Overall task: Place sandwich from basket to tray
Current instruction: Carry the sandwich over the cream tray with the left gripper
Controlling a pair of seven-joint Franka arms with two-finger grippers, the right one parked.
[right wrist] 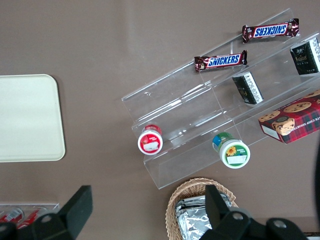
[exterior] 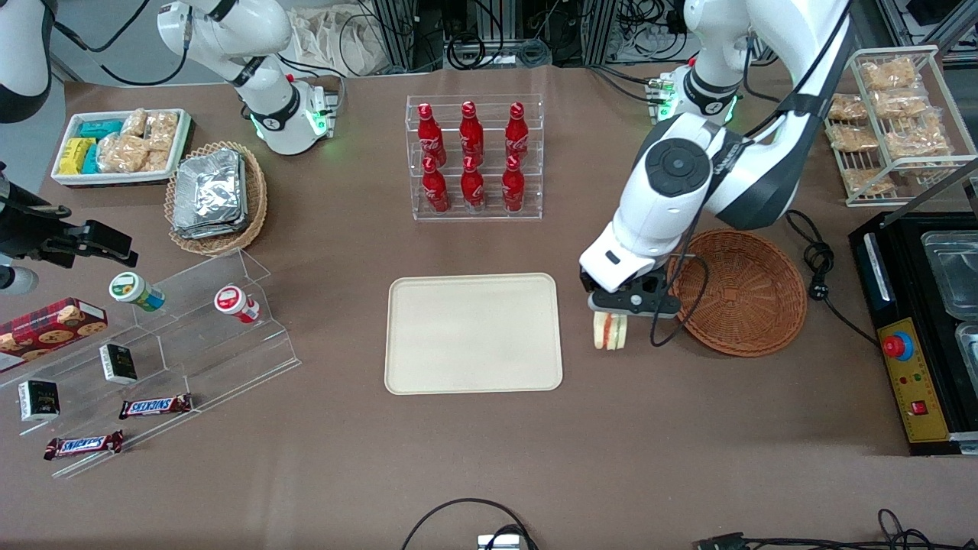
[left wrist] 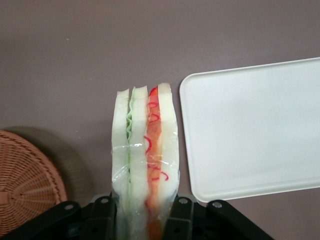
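Toward the parked arm's end of the brown surface (exterior: 321, 473) stands a clear acrylic stepped display (exterior: 191, 336) carrying two small round-lidded tubs, small dark boxes, two Snickers bars (exterior: 155, 406) and a red cookie box (exterior: 47, 327); farther from the front camera than it sit a light tan wicker basket of foil packs (exterior: 214, 200) and a small white bin of wrapped snacks (exterior: 118, 147). Nearer the middle, a clear rack holds six red cola bottles (exterior: 472, 156), and nearer the camera than that rack lies the flat cream-beige rectangular tray (exterior: 474, 333) with rounded corners and a low rim — nothing rests on it. Just beside the tray's edge, between it and the round reddish-brown woven wicker basket (exterior: 739, 290), the left arm's black end effector (exterior: 611, 325) hangs above the bare surface, its two fingers (left wrist: 177, 220) clamped on the triangular white-bread sandwich in clear wrap (left wrist: 145, 160). In the wrist view the sandwich's cut edge shows green and red-orange filling layers, and the wedge stands on edge between the fingers — clear of both the basket rim (left wrist: 30, 185) and the tray's corner (left wrist: 200, 100). Toward the working arm's end stand a white wire rack of tan snack packs (exterior: 890, 122) and a black machine with a red button (exterior: 913, 336).
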